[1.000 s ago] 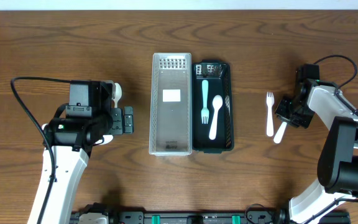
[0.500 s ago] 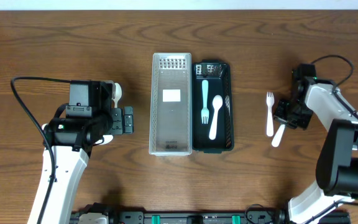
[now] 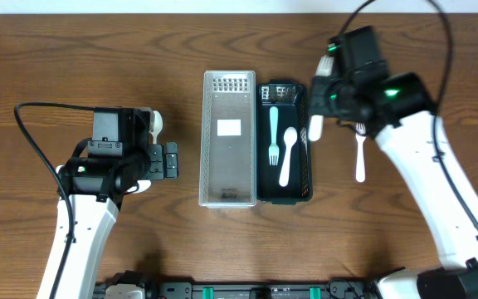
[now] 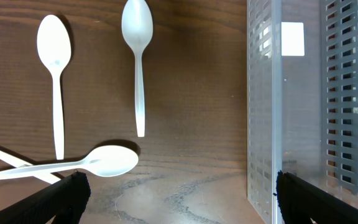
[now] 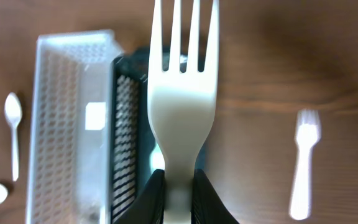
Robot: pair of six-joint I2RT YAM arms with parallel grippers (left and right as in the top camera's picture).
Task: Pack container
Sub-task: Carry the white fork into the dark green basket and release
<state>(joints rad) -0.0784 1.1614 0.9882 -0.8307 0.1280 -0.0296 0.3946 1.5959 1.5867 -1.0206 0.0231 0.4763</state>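
Note:
My right gripper is shut on a white plastic fork and holds it above the right rim of the dark slotted container. The fork also shows in the overhead view. That container holds a teal fork and a white spoon. A clear slotted container stands against its left side. A second white fork lies on the table to the right. My left gripper is open and empty, left of the clear container.
Three white spoons lie on the wood left of the clear container, under my left arm; they are hidden in the overhead view. The second fork shows blurred in the right wrist view.
My right arm has lifted one white utensil from the table's right side and carried it left and up to the dark container's right rim. The left arm has not moved.

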